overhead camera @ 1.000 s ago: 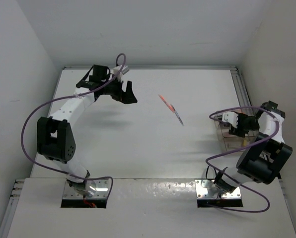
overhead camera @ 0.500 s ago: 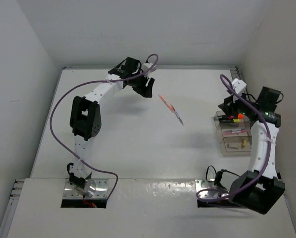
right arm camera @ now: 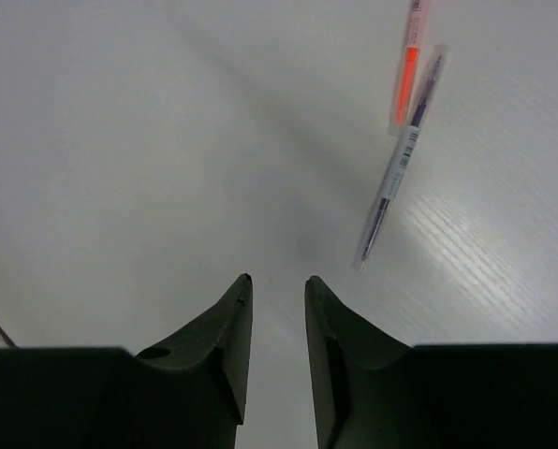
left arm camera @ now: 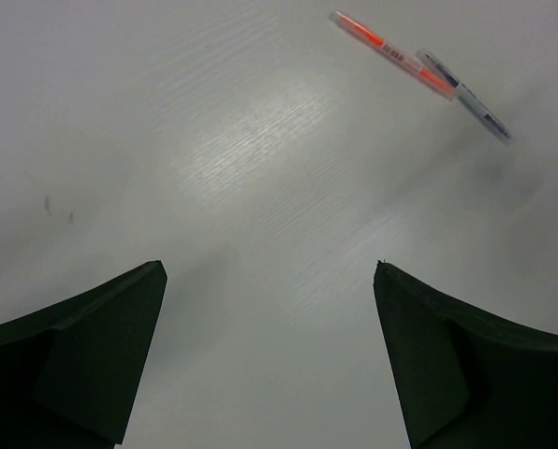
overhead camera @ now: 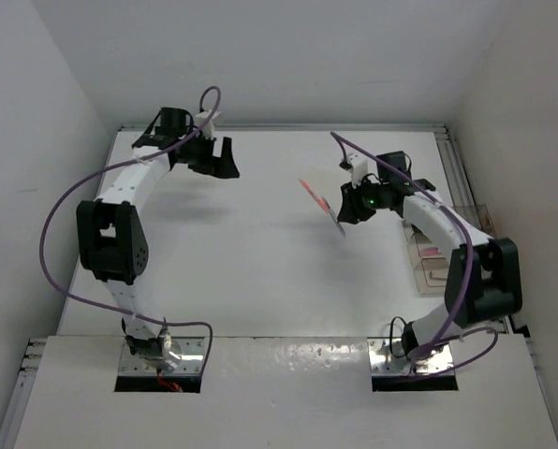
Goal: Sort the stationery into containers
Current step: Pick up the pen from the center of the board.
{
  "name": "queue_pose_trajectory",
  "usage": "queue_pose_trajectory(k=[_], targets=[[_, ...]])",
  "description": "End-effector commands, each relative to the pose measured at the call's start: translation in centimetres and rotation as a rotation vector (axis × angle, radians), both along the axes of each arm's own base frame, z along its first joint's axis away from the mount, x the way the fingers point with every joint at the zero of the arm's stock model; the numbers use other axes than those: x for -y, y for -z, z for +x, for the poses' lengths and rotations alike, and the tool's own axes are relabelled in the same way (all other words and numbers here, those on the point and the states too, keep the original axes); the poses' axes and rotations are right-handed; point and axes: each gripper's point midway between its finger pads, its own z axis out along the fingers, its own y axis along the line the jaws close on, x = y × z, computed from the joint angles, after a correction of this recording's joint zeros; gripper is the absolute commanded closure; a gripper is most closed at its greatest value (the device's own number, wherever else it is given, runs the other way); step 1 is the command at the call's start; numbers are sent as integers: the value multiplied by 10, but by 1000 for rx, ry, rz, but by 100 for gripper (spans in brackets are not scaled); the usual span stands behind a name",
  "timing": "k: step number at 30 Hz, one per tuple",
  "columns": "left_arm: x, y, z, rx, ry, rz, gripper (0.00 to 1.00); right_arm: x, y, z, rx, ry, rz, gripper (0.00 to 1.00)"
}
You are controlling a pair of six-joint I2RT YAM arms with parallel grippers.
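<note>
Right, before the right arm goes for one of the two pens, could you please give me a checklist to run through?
1. Right gripper empty: ok, it holds nothing.
2. Jaw gap: not ok, only a narrow slit; probably widen it first.
3. Target in view: ok, orange pen and blue pen lie ahead of it.
4. Pens apart: not ok, their ends overlap side by side; touching or not, cannot tell.
5. Left gripper clear: ok, open, empty, well off to the left of the pens.
6. Room in the containers: cannot tell, the right arm partly hides them.
</note>
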Motion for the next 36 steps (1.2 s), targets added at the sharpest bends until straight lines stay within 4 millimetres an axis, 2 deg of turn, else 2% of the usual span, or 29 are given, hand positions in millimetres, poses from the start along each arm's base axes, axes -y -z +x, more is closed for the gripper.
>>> queue_pose_trajectory(k=[1,3,4,10,11,17,21,23,25,29,36], targets=[[-11,-30,-16,55,-2,-37,0,-3,-3,32,47,28,-92,71],[-18,-24,-22,39,-12,-40,0,-8,4,36,47,0,-125,71],[-22,-23,-24,35,-18,-44,0,-10,15,39,38,-14,-158,72],[-30,-14,-34,13,-26,-40,0,-18,25,64,68,-63,-239,78],[-30,-14,-35,11,-26,-39,0,-15,34,67,54,-60,-257,78],[-35,-3,-33,-10,-35,-38,0,-7,40,97,63,12,-270,80],[-35,3,-33,-27,-40,-44,0,-13,39,115,58,42,-251,80],[-38,5,-32,-30,-46,-41,0,-16,47,118,36,49,-247,79],[-38,7,-32,-34,-49,-39,0,-18,46,124,35,53,-243,78],[-43,14,-33,-50,-58,-39,0,-23,52,130,20,53,-240,71],[-45,17,-33,-62,-66,-45,0,-24,69,141,8,62,-266,70]])
